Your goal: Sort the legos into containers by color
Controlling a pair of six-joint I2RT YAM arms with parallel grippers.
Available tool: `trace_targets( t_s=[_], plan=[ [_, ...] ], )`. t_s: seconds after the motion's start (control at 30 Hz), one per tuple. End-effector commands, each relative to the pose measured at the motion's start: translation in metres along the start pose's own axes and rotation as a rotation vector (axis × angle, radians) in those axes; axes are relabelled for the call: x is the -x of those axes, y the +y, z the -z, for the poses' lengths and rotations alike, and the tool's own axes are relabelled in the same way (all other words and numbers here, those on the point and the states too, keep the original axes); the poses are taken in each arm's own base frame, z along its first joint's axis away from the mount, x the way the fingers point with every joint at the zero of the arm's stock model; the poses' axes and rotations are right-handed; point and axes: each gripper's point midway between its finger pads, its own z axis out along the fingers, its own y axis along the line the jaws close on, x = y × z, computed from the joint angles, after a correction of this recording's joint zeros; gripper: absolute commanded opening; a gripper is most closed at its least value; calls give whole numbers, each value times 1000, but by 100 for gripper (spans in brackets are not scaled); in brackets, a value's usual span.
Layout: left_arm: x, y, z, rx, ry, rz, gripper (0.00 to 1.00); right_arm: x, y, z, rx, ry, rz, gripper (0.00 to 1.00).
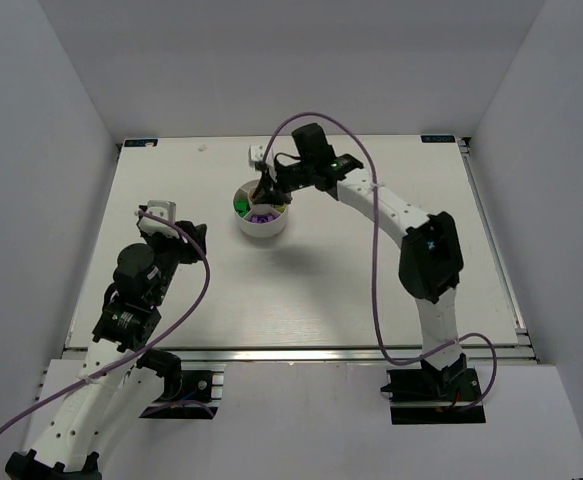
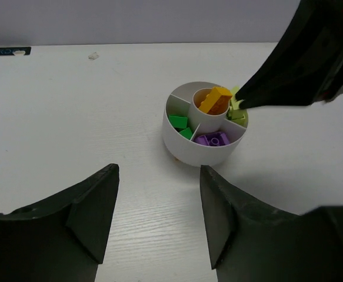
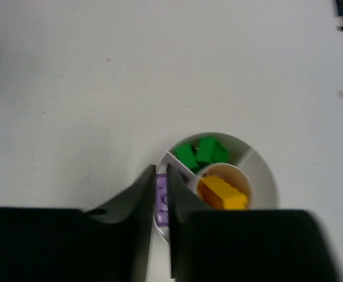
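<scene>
The round white dish (image 1: pixel 271 232) stands mid-table, and its wall shows in the left wrist view (image 2: pixel 200 150). Its centre well holds yellow-orange legos (image 2: pixel 214 98). Its wedges hold dark green (image 2: pixel 179 121), purple (image 2: pixel 213 140) and lime legos (image 2: pixel 237 114); the far wedge is bare. My right gripper (image 1: pixel 263 192) hangs over the dish rim (image 3: pixel 265 176). Its jaws (image 3: pixel 161 170) are nearly closed, with a purple lego (image 3: pixel 161 200) beyond them. In the right wrist view, green (image 3: pixel 200 153) and yellow legos (image 3: pixel 221 191) show beside it. My left gripper (image 2: pixel 159 167) is open and empty, high over the table left of the dish.
A small white speck (image 2: pixel 93 56) lies on the table beyond the dish. Blue tape marks (image 1: pixel 141 142) sit at the table's far corners. White walls close in the table on three sides.
</scene>
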Motion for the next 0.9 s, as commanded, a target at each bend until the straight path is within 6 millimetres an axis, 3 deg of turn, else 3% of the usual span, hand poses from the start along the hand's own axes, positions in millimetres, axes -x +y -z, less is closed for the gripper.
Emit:
trace_targets(
  t_s=[0.0,0.03,0.07,0.1,0.13,0.2,0.23,0.27,0.3,0.33,0.37,0.4,0.43,0.47,0.53,0.63,0.87],
  plan=[
    [1,-7,-2,-40,-9,-6,64,66,-32,57,-292,-29,-89,13],
    [2,-8,-2,-49,-6,-5,57,66,-43,81,-398,-31,-129,0],
    [2,-13,-2,-77,-6,-4,37,52,-64,108,-616,-21,-335,0],
    [-1,-15,-3,-88,6,-7,26,37,-78,133,-790,-17,-464,0],
    [0,-18,-4,-103,9,-3,17,11,-87,178,-988,1,-592,0],
    [-1,-25,-4,-137,21,0,0,-17,-91,228,-1101,22,-702,0],
    [-2,-27,-5,-147,29,7,0,-30,-86,239,-1105,38,-762,0],
    [-1,-29,-4,-157,26,9,0,-58,-73,260,-1088,85,-875,0],
    [0,-36,-3,-195,25,11,0,-80,-69,291,-1126,102,-953,0],
    [1,-37,-2,-203,23,14,0,-94,-59,302,-1132,125,-1020,0],
    [3,-38,-1,-210,20,17,0,-126,-40,333,-1157,163,-1118,18],
    [3,-40,-1,-219,21,20,4,-137,-30,339,-1154,181,-1144,34],
    [6,-40,1,-220,14,24,15,-137,-20,348,-1152,188,-1130,46],
    [8,-40,2,-218,8,27,25,-162,-3,366,-1178,222,-1168,69],
    [11,-39,4,-210,-5,37,49,-167,14,378,-1184,307,-1100,85],
    [14,-40,7,-212,-14,40,64,-182,39,388,-1186,412,-1088,89],
    [22,-43,14,-234,-44,48,68,-235,82,401,-1160,681,-1072,86]
  ],
)
